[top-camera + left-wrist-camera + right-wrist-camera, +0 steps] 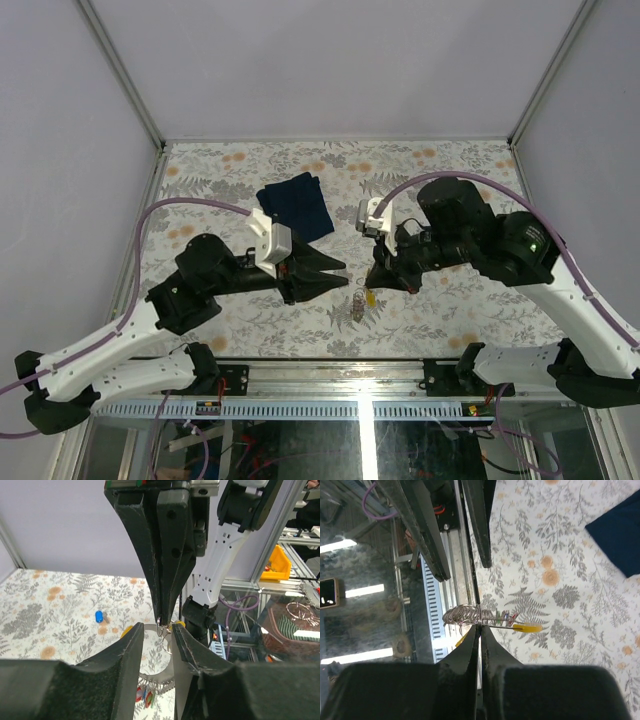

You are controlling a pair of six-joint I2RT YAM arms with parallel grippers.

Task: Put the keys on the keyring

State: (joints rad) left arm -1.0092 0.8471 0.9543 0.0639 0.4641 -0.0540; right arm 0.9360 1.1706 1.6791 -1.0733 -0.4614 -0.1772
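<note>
While right fingers (468, 655) pinch the keyring (462, 615) mid-frame, left fingers (125, 655), narrowly parted, are still short of it; I should close in gently.

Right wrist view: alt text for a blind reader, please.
Right tool, shut, pinches a wire keyring with colour-tagged keys bunched against it, one yellow tag pointing right. The left tool stands open above it, over a floral table with a navy cloth at top right.
</note>
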